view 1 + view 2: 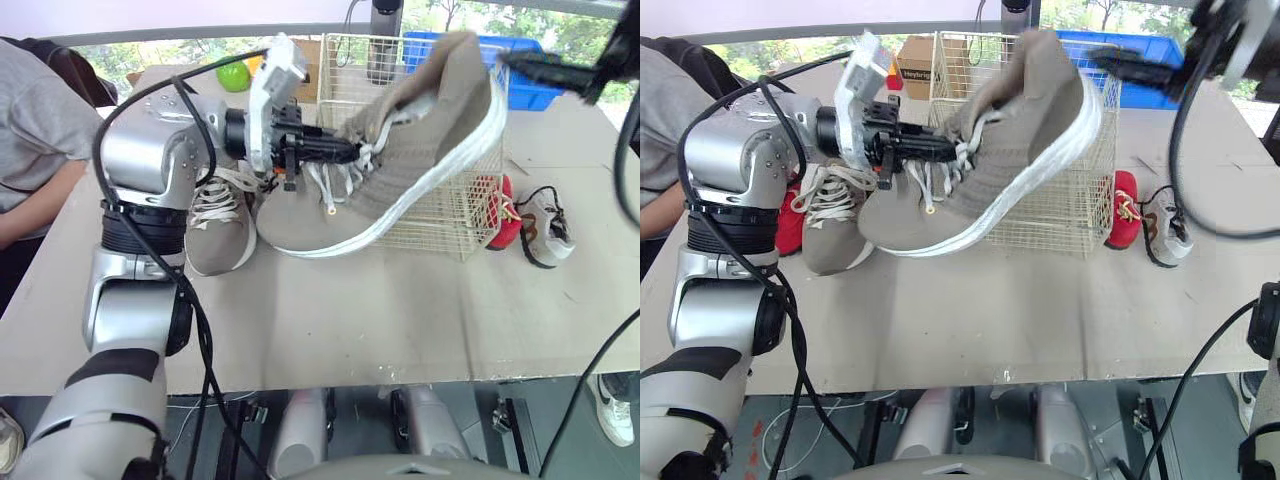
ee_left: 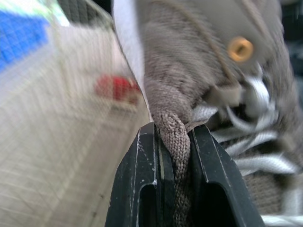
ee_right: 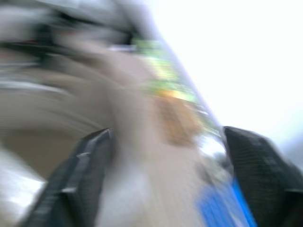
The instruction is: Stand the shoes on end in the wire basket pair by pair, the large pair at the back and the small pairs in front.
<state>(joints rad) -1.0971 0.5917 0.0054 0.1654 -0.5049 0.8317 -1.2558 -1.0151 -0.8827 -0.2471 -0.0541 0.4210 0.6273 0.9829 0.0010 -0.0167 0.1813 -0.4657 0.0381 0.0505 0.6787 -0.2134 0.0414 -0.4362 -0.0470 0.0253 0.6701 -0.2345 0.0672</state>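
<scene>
A large grey knit shoe [image 1: 420, 150] with a white sole hangs tilted in the air, heel up, in front of and over the wire basket [image 1: 440, 225]. My left gripper [image 1: 345, 152] is shut on the shoe's tongue [image 2: 173, 142] by the laces. My right gripper [image 1: 530, 65] is open, level with the raised heel and just to its right, with its fingers [image 3: 85, 165] wide apart. The matching grey shoe [image 1: 215, 225] lies on the table left of the basket. A small red shoe [image 1: 500, 212] and a small white-and-black shoe [image 1: 545, 225] lie right of the basket.
Another red shoe [image 1: 790, 220] lies at the left behind my left arm. A blue crate [image 1: 545, 95], a cardboard box [image 1: 915, 62] and a green apple [image 1: 232, 73] stand at the back. A person [image 1: 35, 130] sits at the table's left edge.
</scene>
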